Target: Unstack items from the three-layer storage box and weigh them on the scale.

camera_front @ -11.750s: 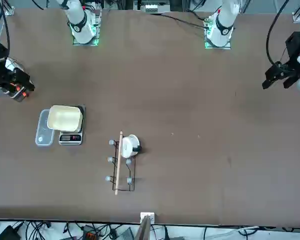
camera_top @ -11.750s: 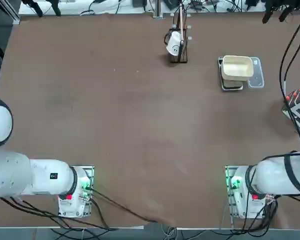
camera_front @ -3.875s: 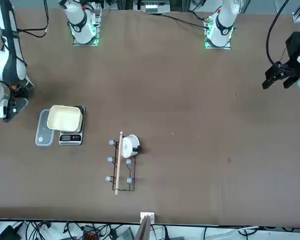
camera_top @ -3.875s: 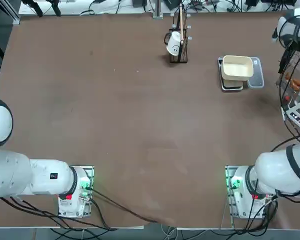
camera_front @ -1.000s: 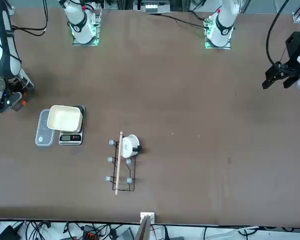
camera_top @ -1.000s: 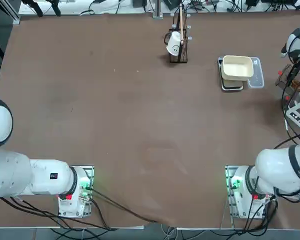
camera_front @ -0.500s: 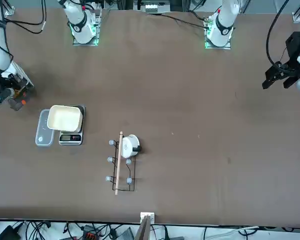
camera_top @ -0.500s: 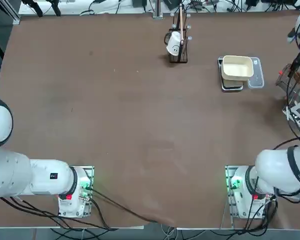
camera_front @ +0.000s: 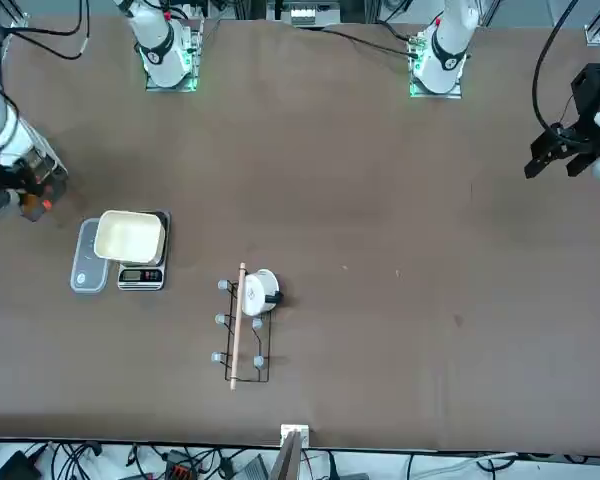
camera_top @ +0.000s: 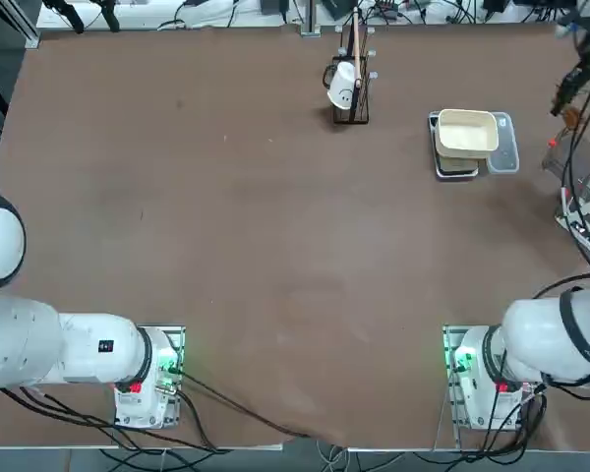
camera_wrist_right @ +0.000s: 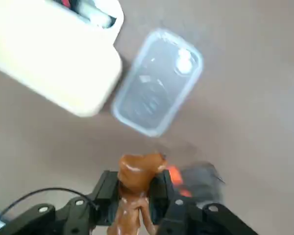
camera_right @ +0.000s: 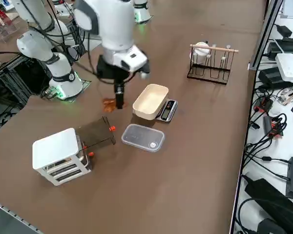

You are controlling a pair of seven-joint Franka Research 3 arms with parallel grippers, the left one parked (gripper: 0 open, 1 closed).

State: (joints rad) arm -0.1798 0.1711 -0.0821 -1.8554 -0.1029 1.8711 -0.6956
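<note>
R gripper (camera_wrist_right: 137,191) pinches reddish-brown lumpy item (camera_wrist_right: 135,172), lower part hidden btwn fingers. Cream bowl (camera_right: 150,101) on scale (camera_right: 168,110) just beside it; storage box (camera_right: 58,155) nearby, shelf contents hard to make out.

Layout around the right gripper (camera_right: 118,103)

Cream bowl (camera_right: 150,101) sits on the scale (camera_right: 167,110) just beside it; clear lid (camera_right: 142,137) and three-layer storage box (camera_right: 58,155) lie nearer the camera
</note>
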